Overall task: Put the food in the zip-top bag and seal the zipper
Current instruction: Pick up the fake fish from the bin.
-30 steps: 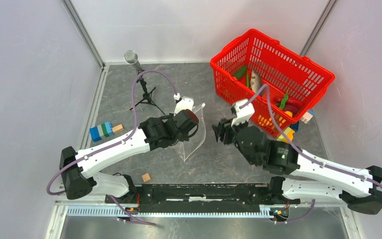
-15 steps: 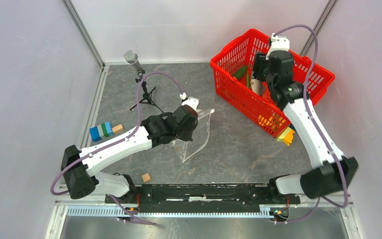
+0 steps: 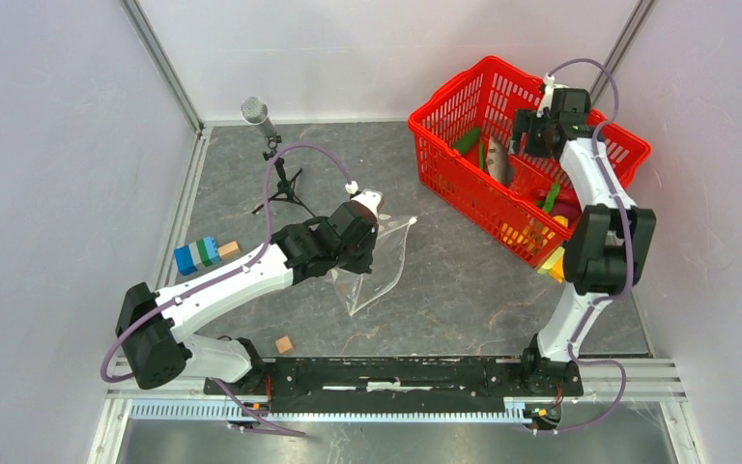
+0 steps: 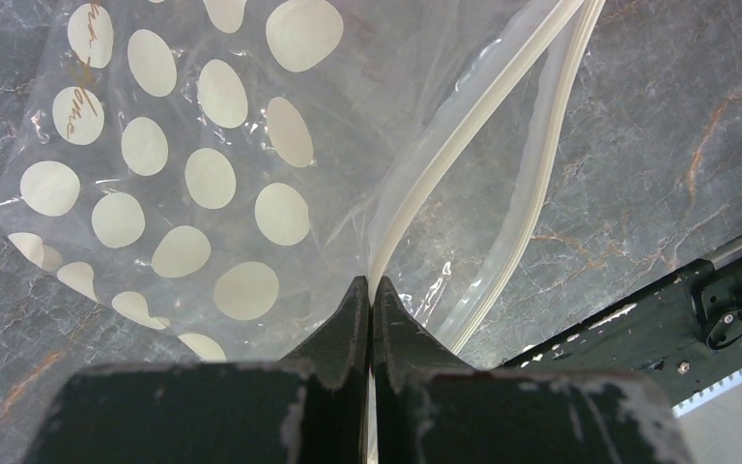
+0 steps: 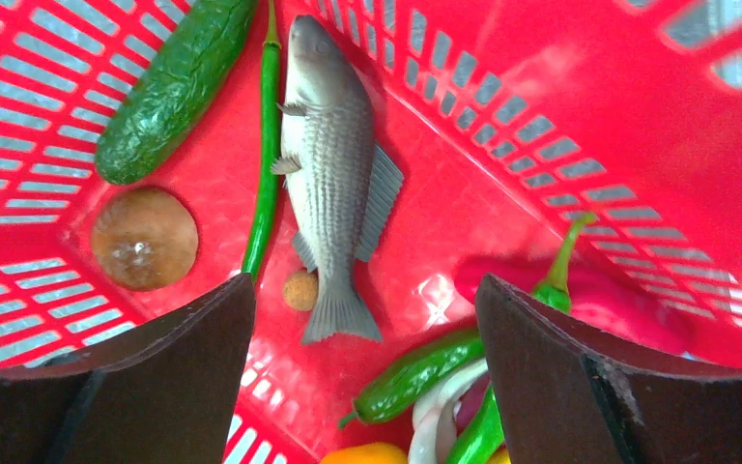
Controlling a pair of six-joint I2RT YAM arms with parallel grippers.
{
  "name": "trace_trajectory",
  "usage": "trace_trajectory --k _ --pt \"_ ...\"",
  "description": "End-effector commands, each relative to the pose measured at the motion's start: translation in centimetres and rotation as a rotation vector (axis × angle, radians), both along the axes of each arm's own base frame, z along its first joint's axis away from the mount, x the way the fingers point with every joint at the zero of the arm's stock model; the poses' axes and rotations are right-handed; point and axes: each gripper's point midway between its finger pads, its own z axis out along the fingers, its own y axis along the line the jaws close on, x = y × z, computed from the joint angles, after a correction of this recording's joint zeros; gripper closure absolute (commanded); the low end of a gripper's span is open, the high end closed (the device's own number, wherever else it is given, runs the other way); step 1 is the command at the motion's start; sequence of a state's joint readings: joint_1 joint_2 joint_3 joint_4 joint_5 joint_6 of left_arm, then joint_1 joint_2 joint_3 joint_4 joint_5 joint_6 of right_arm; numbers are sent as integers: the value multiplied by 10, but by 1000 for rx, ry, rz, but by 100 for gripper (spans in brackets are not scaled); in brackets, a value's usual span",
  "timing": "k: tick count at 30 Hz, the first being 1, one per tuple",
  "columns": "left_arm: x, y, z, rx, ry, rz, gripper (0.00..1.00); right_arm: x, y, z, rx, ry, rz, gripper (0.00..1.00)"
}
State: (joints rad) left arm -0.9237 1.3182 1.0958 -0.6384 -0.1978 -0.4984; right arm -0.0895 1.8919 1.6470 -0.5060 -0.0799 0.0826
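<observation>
- The grey fish (image 5: 333, 174) lay flat on the floor of the red mesh basket (image 5: 560, 126). A long thin green chilli (image 5: 266, 155) ran right along its side, and a fat green pod (image 5: 169, 97) lay just beyond that.
- A brown lump (image 5: 145, 239) sat close to the basket's wall, and a small brown ball (image 5: 299, 290) rested just beside the fish's tail.
- Toward the other wall lay a long red vegetable with a green chilli across it. A second green pod (image 5: 411, 379) lay below the fish's tail, and the edge of a yellow piece (image 5: 367, 452) showed there too.
- The right fingers (image 3: 529, 143) hung inside the basket above the fish's tail, spread wide and holding nothing.
- The zip-top bag (image 4: 184, 184), clear with white dots, was well apart from the basket, near the middle of the tabletop (image 3: 464, 290).
- The left fingers (image 4: 357, 319) were pinched tight on one lip of the bag's mouth, partway along. The zipper's two white strips parted, so the mouth gaped.
- From that grip the bag sloped down toward the tabletop.
- Off to the left stood the blue-green toy blocks (image 3: 198, 255), with a small wooden cube (image 3: 229, 249) just beside them.
- Another wooden cube (image 3: 285, 344) lay near the arms' bases.
- A microphone on a little tripod (image 3: 256, 110) stood at the far left corner.
</observation>
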Motion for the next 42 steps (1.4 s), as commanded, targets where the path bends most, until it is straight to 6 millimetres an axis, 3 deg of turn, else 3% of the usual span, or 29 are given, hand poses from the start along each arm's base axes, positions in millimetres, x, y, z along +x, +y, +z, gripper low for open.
trace_trajectory --k 1,7,12,17,21,26,29,31,33,38,42 --pt "4 -3 17 -46 -63 -50 98 12 23 -4 7 38 135 11" --pt "4 -1 18 -55 -60 -57 98 38 20 -45 -93 126 117 8" --pt "3 0 21 -64 -60 -53 98 42 17 -81 -144 190 81 7" --pt "3 1 21 -59 -59 -53 98 40 -1 -114 -224 261 13 8" --pt "4 1 20 -54 -59 -50 98 32 10 -139 -182 321 78 17" --pt "2 3 20 -51 -52 -49 98 23 26 -147 -180 320 109 40" --pt "1 6 20 -50 -52 -42 98 27 29 -123 -165 263 94 57" --pt "0 8 22 -54 -55 -37 98 33 30 -91 -157 188 82 61" --pt "-1 10 24 -62 -59 -31 98 39 31 -51 -153 100 77 72" --pt "-5 13 25 -76 -59 -24 98 31 30 52 -140 -106 33 78" --pt "-8 16 23 -79 -50 -16 98 4 21 84 -167 -150 -6 78"
